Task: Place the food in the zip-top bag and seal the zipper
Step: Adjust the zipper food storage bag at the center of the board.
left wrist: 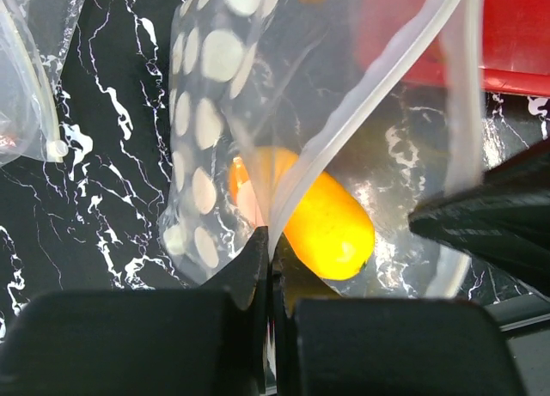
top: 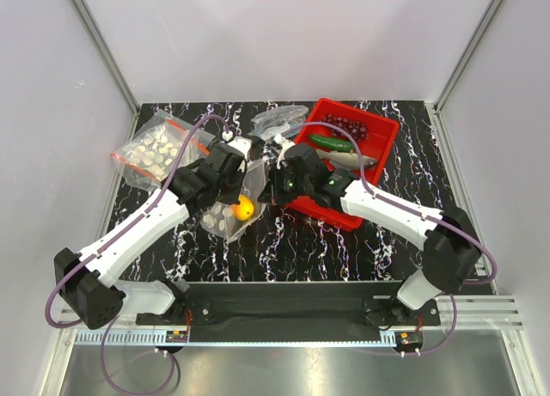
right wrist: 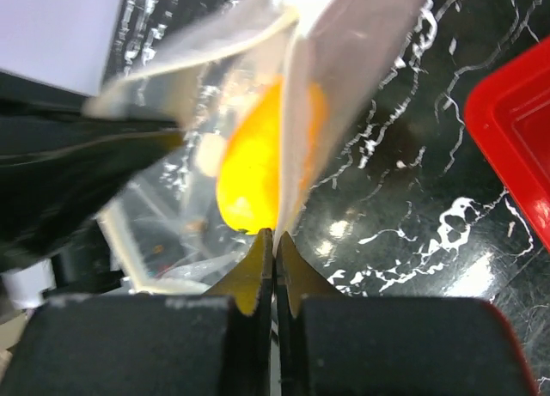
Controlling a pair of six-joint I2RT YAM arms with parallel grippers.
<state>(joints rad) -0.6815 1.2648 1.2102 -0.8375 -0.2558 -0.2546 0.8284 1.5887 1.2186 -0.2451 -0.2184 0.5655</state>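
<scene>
Both grippers hold the clear dotted zip-top bag [top: 222,226] up between them, mouth spread. The orange-yellow fruit [top: 245,209] lies inside it and shows through the film in the left wrist view [left wrist: 331,231] and the right wrist view [right wrist: 247,177]. My left gripper [top: 229,167] is shut on one mouth edge of the bag [left wrist: 203,112]. My right gripper [top: 277,179] is shut on the other edge [right wrist: 344,61]. The grape bunch [top: 348,125], cucumber [top: 331,143] and fish [top: 351,161] lie in the red tray [top: 382,137]. I cannot make out the red zipper strip on the held bag.
A second dotted clear bag [top: 157,149] with a red strip lies at the back left. A small undotted clear bag [top: 279,121] lies behind the grippers. The red tray sits right of the held bag, close behind my right arm [top: 387,209]; it also shows in both wrist views [left wrist: 516,27] [right wrist: 516,138].
</scene>
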